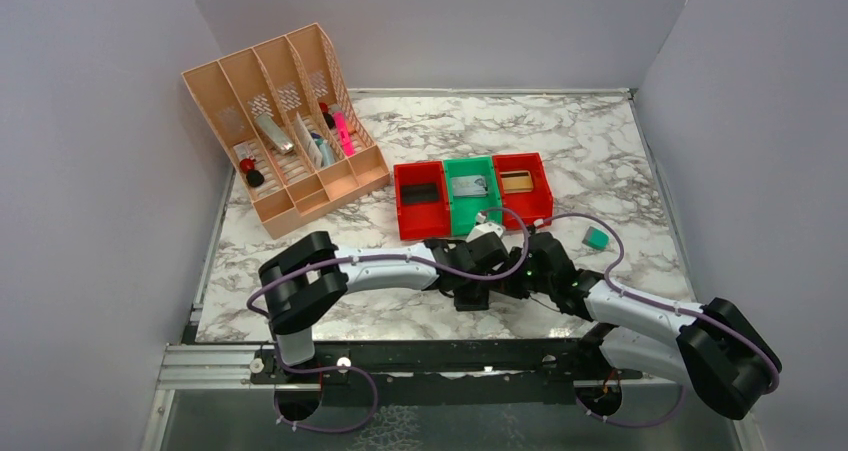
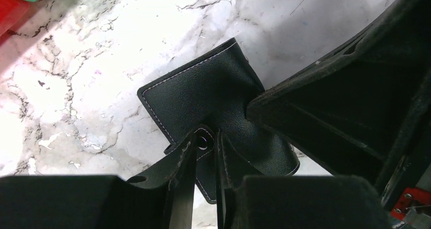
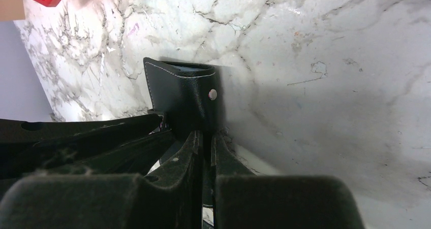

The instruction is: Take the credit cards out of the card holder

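The card holder (image 2: 203, 94) is a black wallet with white stitching, held above the marble between both grippers. Its small tab with a metal snap (image 2: 204, 140) sits between the fingertips of my left gripper (image 2: 206, 143), which pinch it. My right gripper (image 3: 207, 137) is shut on the lower edge of the card holder (image 3: 183, 94), which stands on edge there with a snap stud facing me. In the top view both grippers (image 1: 487, 271) (image 1: 517, 271) meet at the table's front centre. A grey credit card (image 1: 468, 185) lies in the green bin and a dark one (image 1: 422, 193) in the left red bin.
Three joined bins, red (image 1: 405, 216), green (image 1: 455, 221) and red (image 1: 540, 206), stand just behind the grippers; the right one holds a tan flat item (image 1: 516, 181). A small teal block (image 1: 597, 237) lies to the right. A peach desk organizer (image 1: 285, 131) stands at the back left.
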Available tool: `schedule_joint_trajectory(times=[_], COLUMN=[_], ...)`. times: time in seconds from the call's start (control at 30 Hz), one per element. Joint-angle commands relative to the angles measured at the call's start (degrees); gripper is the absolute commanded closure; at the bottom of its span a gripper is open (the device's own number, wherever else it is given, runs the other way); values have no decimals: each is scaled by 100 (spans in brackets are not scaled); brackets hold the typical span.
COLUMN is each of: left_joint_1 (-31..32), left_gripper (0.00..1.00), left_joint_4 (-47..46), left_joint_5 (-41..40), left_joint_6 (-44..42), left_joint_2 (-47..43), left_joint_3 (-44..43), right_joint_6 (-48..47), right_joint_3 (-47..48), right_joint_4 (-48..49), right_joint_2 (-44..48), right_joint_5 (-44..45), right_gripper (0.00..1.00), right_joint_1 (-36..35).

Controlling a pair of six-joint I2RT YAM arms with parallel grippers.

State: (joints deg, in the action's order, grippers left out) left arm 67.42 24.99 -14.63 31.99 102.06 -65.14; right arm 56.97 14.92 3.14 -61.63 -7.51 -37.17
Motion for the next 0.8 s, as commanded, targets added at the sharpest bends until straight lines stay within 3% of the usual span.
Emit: schedule_joint_trajectory(times=[0.0,0.3,0.57,0.77], left_joint_1=[-122,-158,-159,-185], left_gripper=[82,79,43,37], left_joint_4=[694,723,644,30], left_joint_5=[-634,-938,-796,-125], left_joint_6=[119,306,274,493], left_joint_2=[-150,-425,-605,-560], left_joint_3=[295,433,410,672], right_joint_6=[-65,-85,-144,-186], right_joint_3=[-42,-11,70,120], right_joint_4=[-453,-463,-427,-432], right_joint_2=[28,6,-85,-98], right_joint_5=[300,265,121,109], right_gripper=[99,99,97,95], right_joint_1=[1,2,8,8])
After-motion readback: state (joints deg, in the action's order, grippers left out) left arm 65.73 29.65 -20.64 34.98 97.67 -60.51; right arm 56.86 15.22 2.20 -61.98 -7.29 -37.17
